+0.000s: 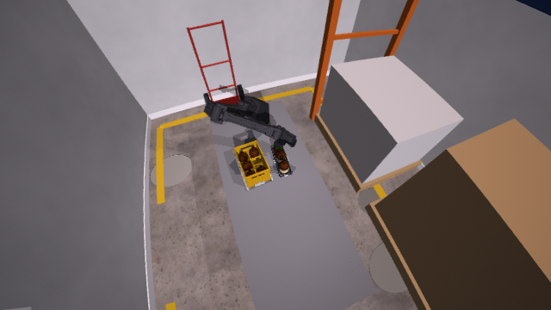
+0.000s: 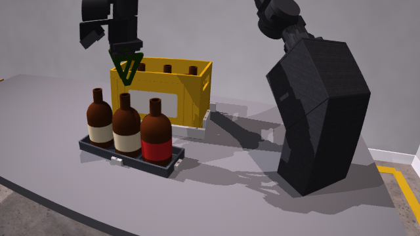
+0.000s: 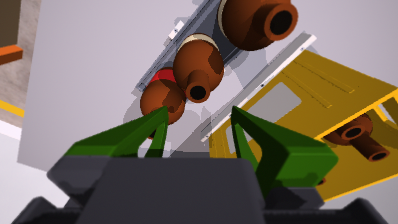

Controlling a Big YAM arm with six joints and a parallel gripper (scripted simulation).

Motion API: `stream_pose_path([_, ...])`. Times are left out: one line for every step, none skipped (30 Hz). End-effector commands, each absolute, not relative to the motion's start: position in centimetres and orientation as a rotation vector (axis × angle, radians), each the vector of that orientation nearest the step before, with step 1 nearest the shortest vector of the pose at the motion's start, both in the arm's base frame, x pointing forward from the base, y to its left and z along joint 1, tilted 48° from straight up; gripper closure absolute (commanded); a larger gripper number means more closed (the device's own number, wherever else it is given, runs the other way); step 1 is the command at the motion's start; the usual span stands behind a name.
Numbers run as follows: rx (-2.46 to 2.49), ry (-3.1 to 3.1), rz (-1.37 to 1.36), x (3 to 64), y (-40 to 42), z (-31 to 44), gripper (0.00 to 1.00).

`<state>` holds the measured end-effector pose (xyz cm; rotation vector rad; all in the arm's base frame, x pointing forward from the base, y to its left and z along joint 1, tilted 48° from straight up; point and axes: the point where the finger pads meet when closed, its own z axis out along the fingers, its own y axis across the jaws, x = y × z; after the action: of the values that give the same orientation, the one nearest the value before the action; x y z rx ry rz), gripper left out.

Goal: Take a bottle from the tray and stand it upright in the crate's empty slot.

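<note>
Three bottles [image 2: 126, 124] stand in the tray [image 2: 130, 160] up front, yellow crate [image 2: 163, 92] right behind. Gripper [image 2: 126, 77] hangs above the middle one, jaws spread, holding nothing. Packed that tight, a finger could easily clip a neighbor and tip it, or shove the loose tray.

arm's [image 1: 254, 122] reaching out low from its base, wrist bent straight down, gripper [image 2: 126, 80] pointing down, green fingers spread partway, nothing between them

Blocky black arm [image 2: 315, 108] with pointed, dark green fingers.
</note>
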<state>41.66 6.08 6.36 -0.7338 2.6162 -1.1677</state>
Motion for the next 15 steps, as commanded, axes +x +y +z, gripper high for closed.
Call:
stream_pose_path([-0.758,2.612,-1.166,42.1,6.1,5.6,0.39])
stream_pose_path([-0.762,2.611,-1.166,42.0,6.1,5.5,0.39])
stream_pose_path([-0.758,2.616,-1.168,42.0,5.8,5.4,0.39])
stream_pose_path([-0.749,2.620,-1.170,42.1,5.4,5.3,0.39])
stream_pose_path([-0.747,2.619,-1.168,42.3,5.4,5.3,0.39])
stream_pose_path([-0.744,2.616,-1.167,42.4,5.4,5.4,0.39])
stream_pose_path([-0.744,2.616,-1.167,42.4,5.4,5.4,0.39])
stream_pose_path([-0.744,2.616,-1.167,42.4,5.4,5.4,0.39])
stream_pose_path([-0.771,2.592,-1.154,42.3,6.6,5.7,0.39])
stream_pose_path([-0.772,2.600,-1.159,42.2,6.2,5.4,0.39])
stream_pose_path([-0.767,2.608,-1.165,42.2,5.8,5.1,0.39])
stream_pose_path([-0.759,2.615,-1.168,42.2,5.4,5.0,0.39])
stream_pose_path([-0.752,2.616,-1.167,42.4,5.3,5.1,0.39])
stream_pose_path([-0.747,2.616,-1.167,42.5,5.2,5.1,0.39])
stream_pose_path([-0.749,2.616,-1.167,42.5,5.2,5.1,0.39])
